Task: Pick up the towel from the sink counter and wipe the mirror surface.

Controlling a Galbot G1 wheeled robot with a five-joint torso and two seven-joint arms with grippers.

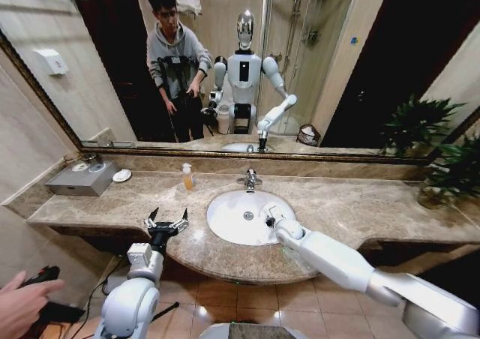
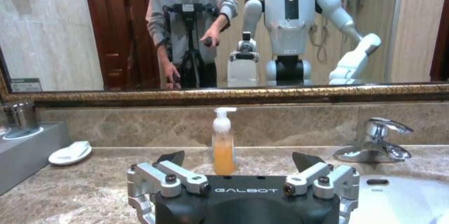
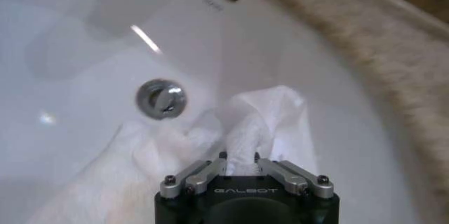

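The white towel [image 3: 270, 111] lies bunched in the oval basin [image 1: 225, 220] of the sink counter [image 1: 337, 204], beside the chrome drain [image 3: 161, 99]. My right gripper [image 3: 240, 156] reaches down into the basin and is shut on a raised fold of the towel. In the head view the right gripper [image 1: 268, 220] sits at the basin's right inner wall. My left gripper [image 1: 166, 220] hovers open over the counter's front edge, left of the basin, and holds nothing. In the left wrist view the left gripper [image 2: 239, 158] faces the wide mirror [image 1: 337, 54] on the wall behind the counter.
An orange soap bottle [image 1: 187, 176] stands left of the tap [image 1: 250, 178]. A white soap dish [image 1: 121, 175] and a grey box [image 1: 81, 178] sit at the far left. A potted plant [image 1: 450, 170] stands at the right end. A person's hand [image 1: 22, 303] shows at lower left.
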